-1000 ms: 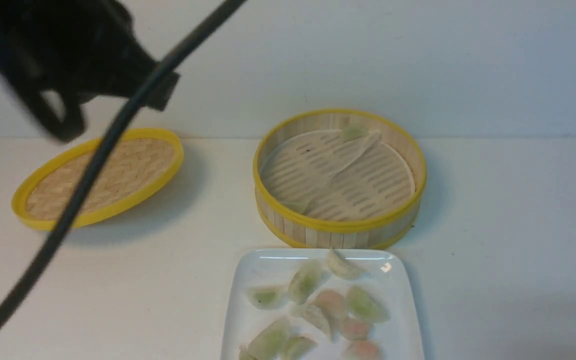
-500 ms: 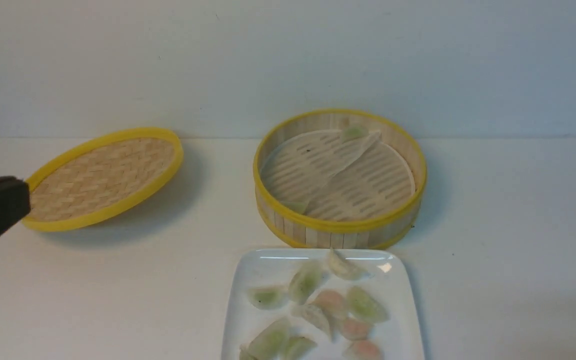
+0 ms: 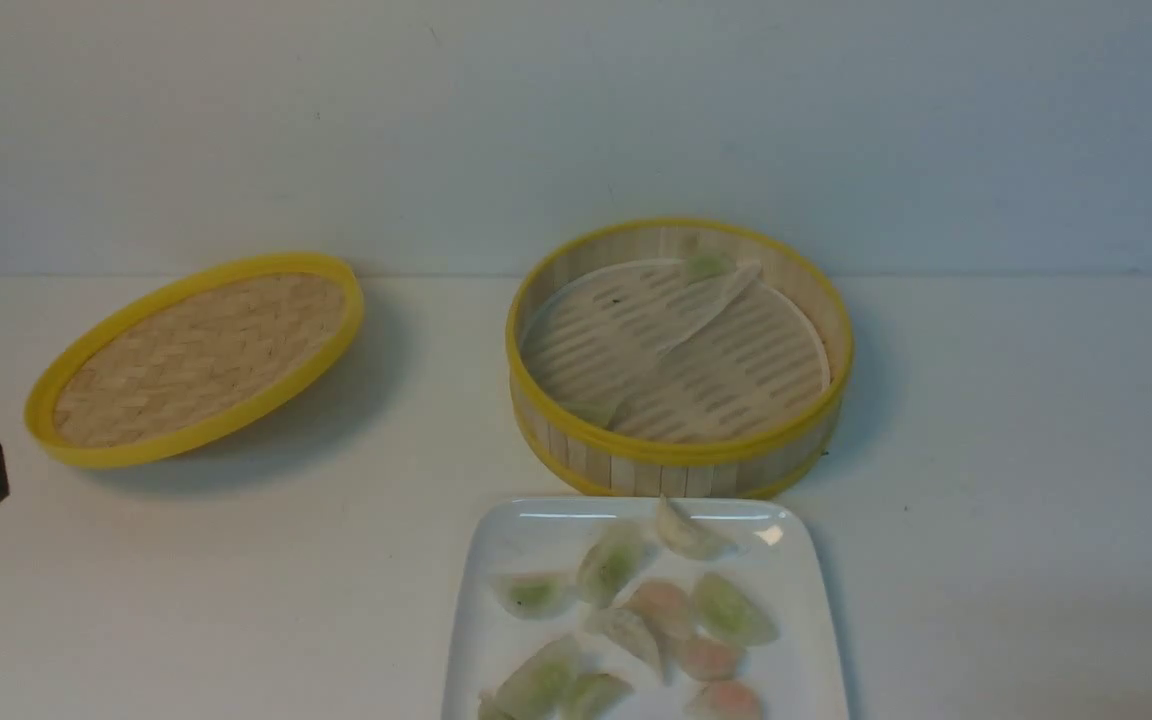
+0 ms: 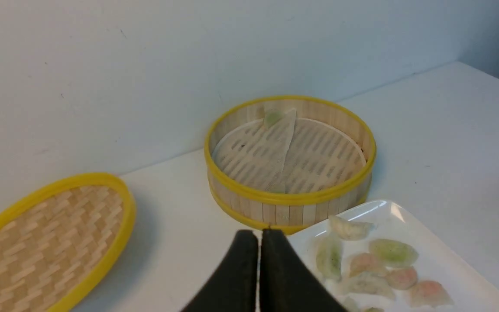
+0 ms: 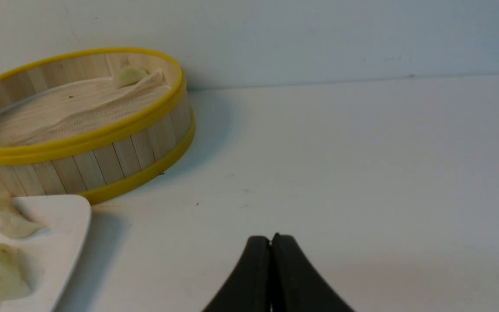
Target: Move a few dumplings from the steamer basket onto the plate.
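**Front view: plate loaded, both arms drawn back**

Front view shows you most of the dumplings (image 3: 616,563) already lying on the plate (image 3: 496,610), green ones mixed with a few pink-filled dumplings (image 3: 663,602), scattered loosely and partly touching. The plate sits just in front of the steamer basket (image 3: 678,455), its far edge almost at the basket wall; that closeness looks deliberate, keeping each carry short.

Inside the basket you see one green dumpling (image 3: 707,264) against the far wall, sitting at the tip of the folded-over paper liner (image 3: 676,310). A pale green shape near the front wall may be another, but it is too faint to call. The fold probably came from a dumpling sticking as it was lifted, so expect the last one to drag the paper.

Off to the left, well apart from the basket, the woven lid (image 3: 196,355) lies tilted, leaving the basket open from above.

Your left gripper (image 4: 260,242) is clenched on nothing, hanging above the table (image 3: 986,450) at the far left, well away from the plate. Your right gripper (image 5: 271,242) is likewise closed and empty, over bare table to the right of basket and plate. I judge the task essentially done, since a few were all you needed.
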Motion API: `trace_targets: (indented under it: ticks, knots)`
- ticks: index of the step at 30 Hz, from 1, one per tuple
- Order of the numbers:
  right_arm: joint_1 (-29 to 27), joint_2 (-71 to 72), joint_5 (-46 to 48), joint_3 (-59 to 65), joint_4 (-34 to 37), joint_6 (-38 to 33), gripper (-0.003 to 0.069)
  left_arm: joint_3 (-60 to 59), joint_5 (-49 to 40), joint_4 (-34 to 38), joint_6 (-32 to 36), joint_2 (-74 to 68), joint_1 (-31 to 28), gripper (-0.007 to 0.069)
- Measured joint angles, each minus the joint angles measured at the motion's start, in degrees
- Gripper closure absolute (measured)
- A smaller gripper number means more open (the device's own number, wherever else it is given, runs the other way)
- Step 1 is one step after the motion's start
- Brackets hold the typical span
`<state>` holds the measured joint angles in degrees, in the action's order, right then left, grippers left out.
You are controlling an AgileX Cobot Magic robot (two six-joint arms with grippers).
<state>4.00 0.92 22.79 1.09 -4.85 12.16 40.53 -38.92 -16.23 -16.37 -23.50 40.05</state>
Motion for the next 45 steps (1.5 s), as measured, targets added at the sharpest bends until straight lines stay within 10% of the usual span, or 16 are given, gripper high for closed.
trace_targets:
  ticks: [6, 21, 45]
  knots:
    - [0.00, 0.00, 0.00, 0.00, 0.00, 0.00, 0.0673, -5.99, 2.90, -1.10, 0.24, 3.06, -3.11, 0.0631]
    - [0.00, 0.00, 0.00, 0.00, 0.00, 0.00, 0.0673, -40.65, 17.27, 18.51, 19.65, 24.06, -36.23, 0.0631]
    - [0.00, 0.00, 0.00, 0.00, 0.00, 0.00, 0.0673, -42.09, 17.00, 19.09, 20.64, 24.06, -37.63, 0.0631]
